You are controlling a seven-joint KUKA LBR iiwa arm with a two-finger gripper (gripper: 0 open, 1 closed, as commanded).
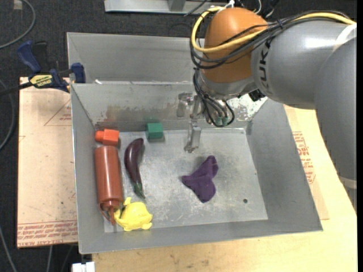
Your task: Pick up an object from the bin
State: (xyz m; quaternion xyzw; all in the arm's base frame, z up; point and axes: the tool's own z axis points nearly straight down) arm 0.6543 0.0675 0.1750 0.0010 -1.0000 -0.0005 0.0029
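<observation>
- Gripper hangs from the orange-capped wrist over the middle of the bin, near the far wall. Its tip is above bare grey floor and touches none of the loose things. I cannot tell whether it is apart or together, and nothing shows in its grasp.
- Along the left wall lies a red-brown bottle, its nozzle pointing toward the near wall.
- In the near-left corner a yellow toy rests against the bottle's nozzle end.
- Just beside the bottle lies a dark purple eggplant, lengthwise and slightly curved.
- A small green block sits by the far wall, left of the gripper and apart from it.
- A crumpled purple cloth lies mid-floor, the nearest thing to the gripper, just toward the near edge and slightly right of its tip.
</observation>
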